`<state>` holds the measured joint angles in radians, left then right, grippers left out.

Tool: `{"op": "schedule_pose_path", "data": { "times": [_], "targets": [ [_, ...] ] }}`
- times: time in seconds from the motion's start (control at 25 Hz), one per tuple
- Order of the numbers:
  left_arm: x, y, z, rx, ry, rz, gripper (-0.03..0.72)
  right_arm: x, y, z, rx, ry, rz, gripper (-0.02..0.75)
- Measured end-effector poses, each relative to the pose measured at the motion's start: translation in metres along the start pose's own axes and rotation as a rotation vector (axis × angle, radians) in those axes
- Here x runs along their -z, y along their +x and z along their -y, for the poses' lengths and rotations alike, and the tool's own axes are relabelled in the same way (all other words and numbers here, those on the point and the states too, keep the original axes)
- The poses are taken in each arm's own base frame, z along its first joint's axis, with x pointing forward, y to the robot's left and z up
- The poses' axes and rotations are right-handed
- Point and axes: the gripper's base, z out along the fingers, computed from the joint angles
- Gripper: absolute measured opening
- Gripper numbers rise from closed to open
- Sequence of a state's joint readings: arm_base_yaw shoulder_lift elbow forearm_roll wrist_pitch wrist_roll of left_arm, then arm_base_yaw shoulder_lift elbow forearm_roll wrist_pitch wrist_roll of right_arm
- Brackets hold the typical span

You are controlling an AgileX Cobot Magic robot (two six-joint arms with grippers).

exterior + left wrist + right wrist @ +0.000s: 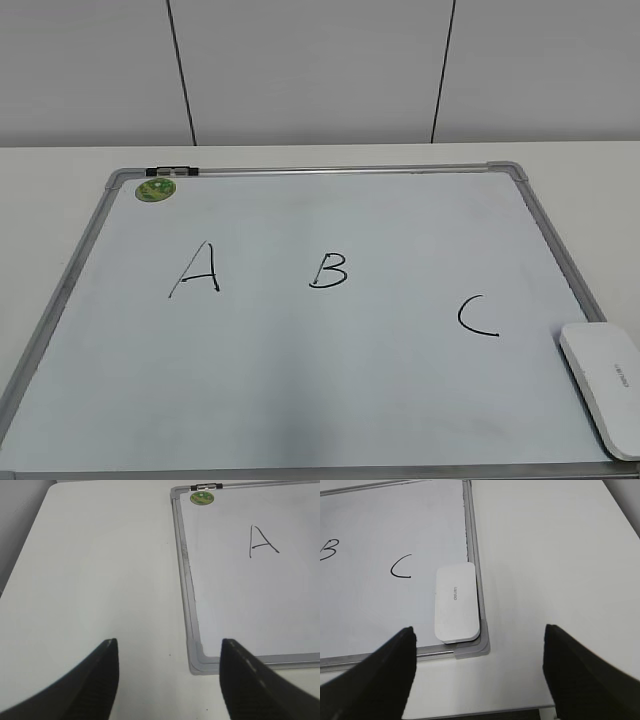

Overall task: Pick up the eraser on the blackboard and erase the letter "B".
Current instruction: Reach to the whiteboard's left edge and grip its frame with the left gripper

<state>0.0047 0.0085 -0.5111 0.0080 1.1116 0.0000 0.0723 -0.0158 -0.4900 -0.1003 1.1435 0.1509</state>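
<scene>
- I see the flat white plastic eraser [456, 603] lying on the silver-framed white blackboard's [330, 170] near right corner, right of the black "C" [401, 567].
- The black marker letter "B" [329, 270] looks intact.
- My left gripper [169, 680] and right gripper [479, 675] hang spread wide, apparently holding nothing.

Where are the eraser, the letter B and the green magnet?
eraser [456, 603], right wrist view, middle of its white top.
letter B [329, 270], exterior view, its black strokes.
green magnet [156, 188], exterior view, its centre.

A pale table [560, 165] stands before a grey panelled wall [310, 70] with dark seams.
</scene>
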Motion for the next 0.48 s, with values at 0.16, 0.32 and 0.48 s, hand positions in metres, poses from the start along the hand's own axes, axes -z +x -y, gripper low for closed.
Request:
{"op": "schedule_pose_path", "data": {
  "times": [0.16, 0.32, 0.48],
  "targets": [
    [0.0000, 0.0000, 0.0000, 0.000, 0.000, 0.000, 0.461, 0.0000, 0.0000, 0.0000, 0.000, 0.000, 0.000, 0.587],
    [0.0000, 0.0000, 0.0000, 0.000, 0.000, 0.000, 0.461, 0.0000, 0.0000, 0.0000, 0.000, 0.000, 0.000, 0.587],
    [0.0000, 0.0000, 0.0000, 0.000, 0.000, 0.000, 0.461, 0.0000, 0.0000, 0.0000, 0.000, 0.000, 0.000, 0.587]
  ]
}}
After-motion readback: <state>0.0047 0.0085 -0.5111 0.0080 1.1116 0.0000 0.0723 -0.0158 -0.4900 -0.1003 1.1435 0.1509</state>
